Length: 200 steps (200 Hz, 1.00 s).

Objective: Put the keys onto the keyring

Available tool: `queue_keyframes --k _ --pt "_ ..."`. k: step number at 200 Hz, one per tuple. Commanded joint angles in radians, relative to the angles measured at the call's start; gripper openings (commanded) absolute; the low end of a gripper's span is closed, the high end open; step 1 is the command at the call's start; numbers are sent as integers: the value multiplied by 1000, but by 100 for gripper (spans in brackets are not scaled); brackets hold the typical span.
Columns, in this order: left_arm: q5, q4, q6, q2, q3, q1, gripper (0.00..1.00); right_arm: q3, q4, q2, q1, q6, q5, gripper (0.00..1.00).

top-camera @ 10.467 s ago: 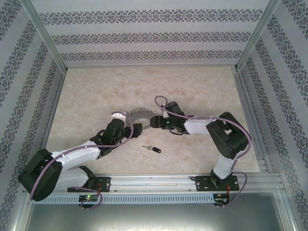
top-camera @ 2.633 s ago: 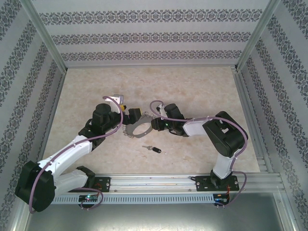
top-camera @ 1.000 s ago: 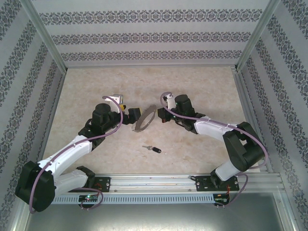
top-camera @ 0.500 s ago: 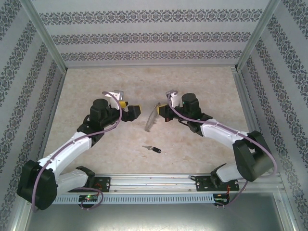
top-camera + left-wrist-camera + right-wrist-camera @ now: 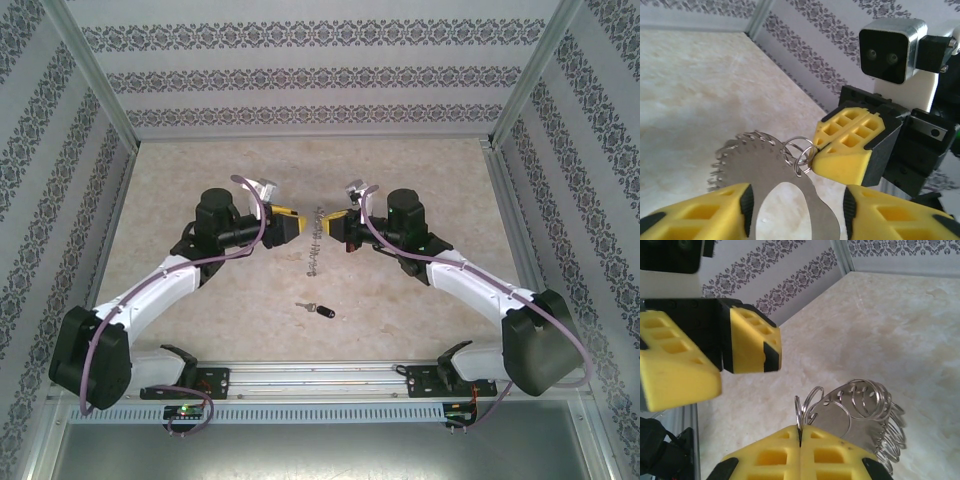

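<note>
Silvery metal, the keyring (image 5: 316, 246) hangs edge-on in the air over the middle of the table (image 5: 430, 180), between the two grippers. The little black-headed key (image 5: 318, 309) lies loose on the table surface, nearer the arm bases. The right gripper (image 5: 329, 224) has the keyring: its yellow fingers (image 5: 770, 455) are pressed fully together on one small split ring (image 5: 801, 412) at the hoop's rim. The flat band and its fringe of other rings dangle from that single pinch. The left gripper (image 5: 296, 228) faces it from the left, about half open and holding nothing. In the left wrist view the band runs down between its fingers (image 5: 705, 212), close by the left one with a gap at the right one. I cannot tell whether either pad touches metal. The step in hand looks like a second grip to steady the hoop. To do it well, the left gripper should move in until the flat band sits deep between its pads, square to them and clear of the split ring. It should shut firmly before the right gripper loosens, since a hoop hung from one link can swing or twist away. The key lies untouched, so threading is not yet begun.
</note>
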Motion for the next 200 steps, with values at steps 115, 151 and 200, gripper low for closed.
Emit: queue_keyframes --k 115,151,200 --pt "133 186 -83 97 44 -29 36 43 38 -20 11 16 -49 0" --pt "133 201 -91 115 51 -38 36 45 40 -17 13 16 -50 0" --pt "131 218 -96 131 57 -48 36 42 42 -13 14 18 -52 0"
